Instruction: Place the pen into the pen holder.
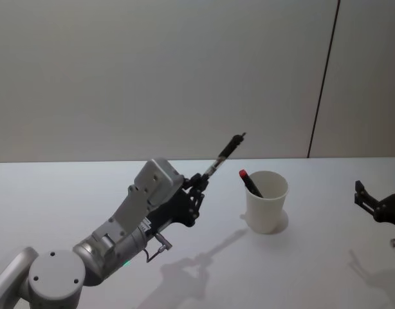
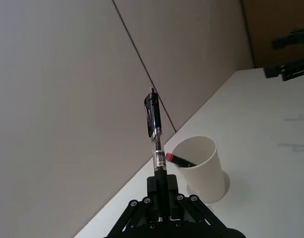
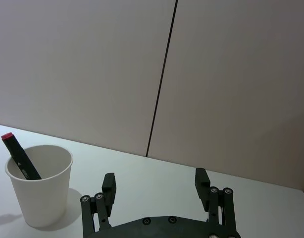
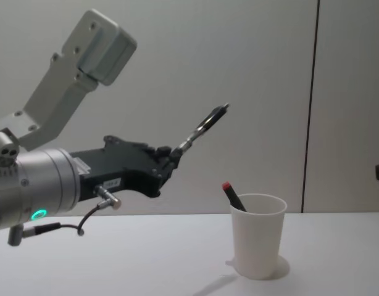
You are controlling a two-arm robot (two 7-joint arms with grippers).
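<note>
1. Left tool (image 1: 201, 183): pinching lower end of pen (image 1: 224, 153), raised off counter (image 1: 326, 257), left of cup (image 1: 267, 212).
2. Pen: tilted, cap end up, leaning toward cup, higher than cup rim.
3. Cup: upright on counter, red-capped marker (image 1: 249, 181) leaning inside.
4. Right tool (image 3: 154, 181): spread, empty, well right of cup.

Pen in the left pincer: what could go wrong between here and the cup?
1. The left pincer holds the pen by one end, most of it sticking up tilted; it may pivot or slip when turned.
2. A red-capped marker leans at the left rim of the pen holder; the pen could strike it.
3. The pen holder stands free; a rim hit might tip it.
The right pincer is parked open, far right.
</note>
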